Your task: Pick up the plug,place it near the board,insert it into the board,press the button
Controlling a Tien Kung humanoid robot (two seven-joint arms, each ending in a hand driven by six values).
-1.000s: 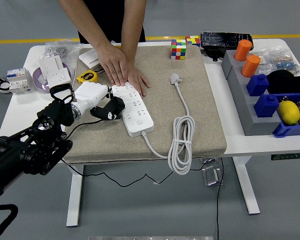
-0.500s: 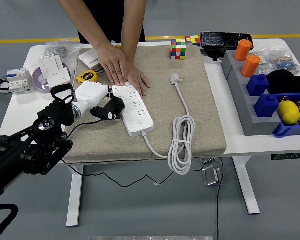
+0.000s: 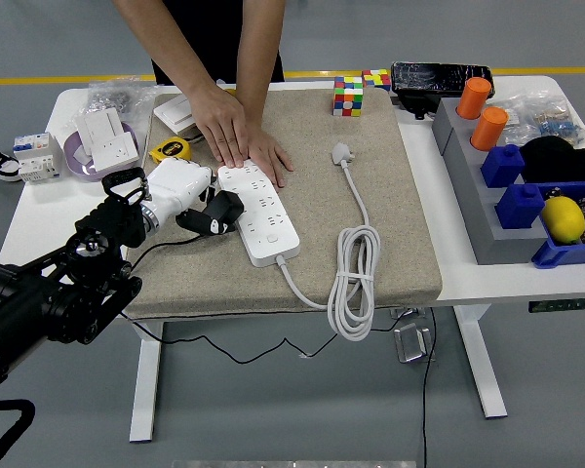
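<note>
A white power strip (image 3: 262, 215) lies on the beige mat (image 3: 390, 224), its white cord (image 3: 356, 278) coiled at the right with a white plug (image 3: 342, 152) lying loose. My left hand (image 3: 180, 190), in a white glove, is shut on a black plug (image 3: 219, 213) with a thin black cable, held at the strip's left edge. A person's two hands (image 3: 236, 132) press flat on the strip's far end. The strip's button (image 3: 272, 237) shows near its front end. My right arm is out of view.
A yellow tape measure (image 3: 170, 150), white sockets (image 3: 107, 136) and a breaker (image 3: 34, 156) sit at the left. Rubik's cubes (image 3: 349, 96), a black device (image 3: 439, 78), orange cylinders (image 3: 481, 112), blue bins (image 3: 526, 195) and a lemon (image 3: 564, 218) stand at the right.
My left hand has shifted the black plug slightly right and up, closer to the strip's left edge. The person's hands have not moved.
</note>
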